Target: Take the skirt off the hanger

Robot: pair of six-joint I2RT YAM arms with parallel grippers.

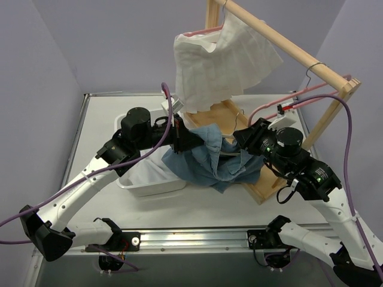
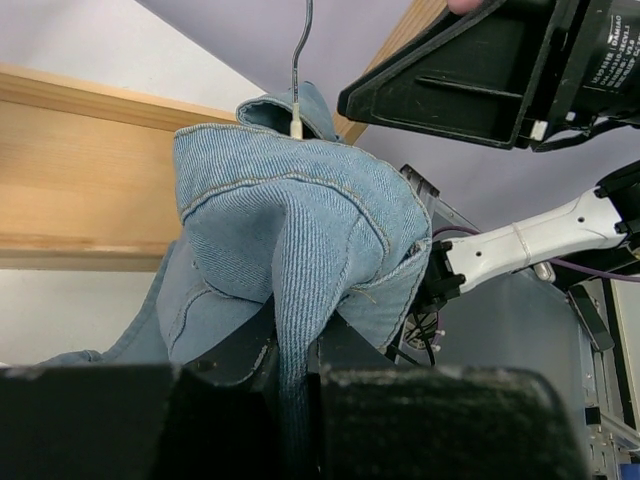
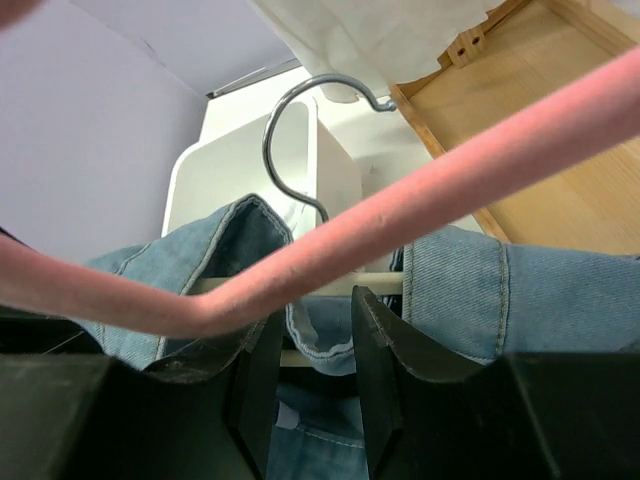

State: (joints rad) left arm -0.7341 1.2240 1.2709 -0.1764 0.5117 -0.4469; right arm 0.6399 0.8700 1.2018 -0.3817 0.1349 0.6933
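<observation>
A blue denim skirt [image 1: 209,164] lies bunched between my two grippers, over the white bin and the rack's base. In the left wrist view the skirt [image 2: 290,220] rises from the jaws, and the hanger's wire hook [image 2: 300,50] pokes out of its top. My left gripper [image 1: 190,140] is shut on a fold of the denim [image 2: 290,370]. My right gripper [image 1: 239,139] stands open at the waistband [image 3: 560,290]. A loop of denim hem and the hanger's pale bar [image 3: 375,283] sit between its fingers [image 3: 385,350], below the metal hook [image 3: 285,130].
A white skirt [image 1: 215,60] hangs on a pink hanger from the wooden rack [image 1: 281,39]. An empty pink hanger [image 1: 269,106] crosses close in front of the right wrist camera [image 3: 450,180]. A white bin [image 1: 146,179] sits under the left arm.
</observation>
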